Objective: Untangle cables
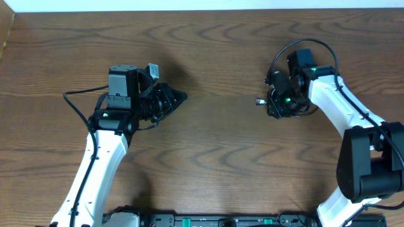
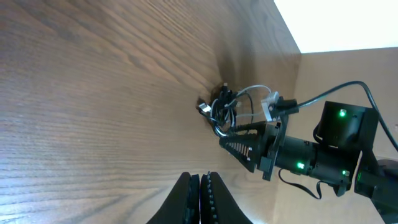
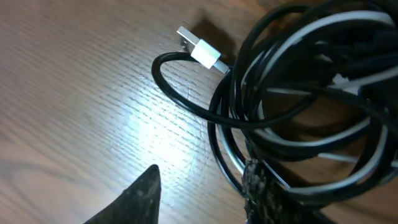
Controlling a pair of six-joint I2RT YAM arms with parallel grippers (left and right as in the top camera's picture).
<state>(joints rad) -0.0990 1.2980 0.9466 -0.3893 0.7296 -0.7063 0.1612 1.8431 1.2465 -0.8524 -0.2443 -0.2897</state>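
Tangled cables (image 3: 280, 134) lay on the worktop (image 1: 214, 157). The right fingers (image 3: 140, 199) stood partly apart at the tangle's edge, one touching it. The left fingers (image 2: 185, 199) were pressed together, empty, well apart from it.

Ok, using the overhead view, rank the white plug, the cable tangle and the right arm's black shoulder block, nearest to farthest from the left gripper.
From the left gripper:
1. White plug, to its right, poking from the tangle.
2. Cable tangle, just beyond the plug.
3. Black shoulder block, far right, toward the front.
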